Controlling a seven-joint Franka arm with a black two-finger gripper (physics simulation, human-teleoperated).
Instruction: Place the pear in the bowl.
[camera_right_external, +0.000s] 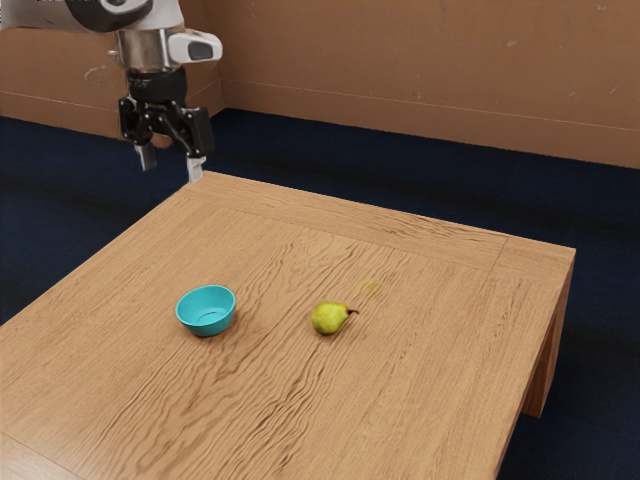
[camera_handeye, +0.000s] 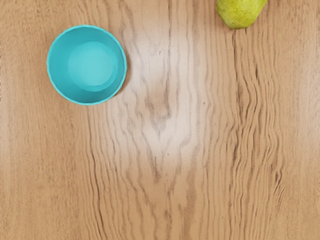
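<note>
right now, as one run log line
tool open, raised, empty | pear on table, apart from bowl | bowl upright, empty | pear not yet placed

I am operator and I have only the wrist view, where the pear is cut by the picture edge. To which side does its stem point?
Observer: The pear has its stem toward the exterior view's right, away from the bowl.
Operator: Thank you. And the tool, is it open or closed?
Observer: The tool is open, with nothing between its fingers.
Operator: Is it already down at the pear?
Observer: No, it hangs well away from it, toward the exterior view's upper left.
</note>
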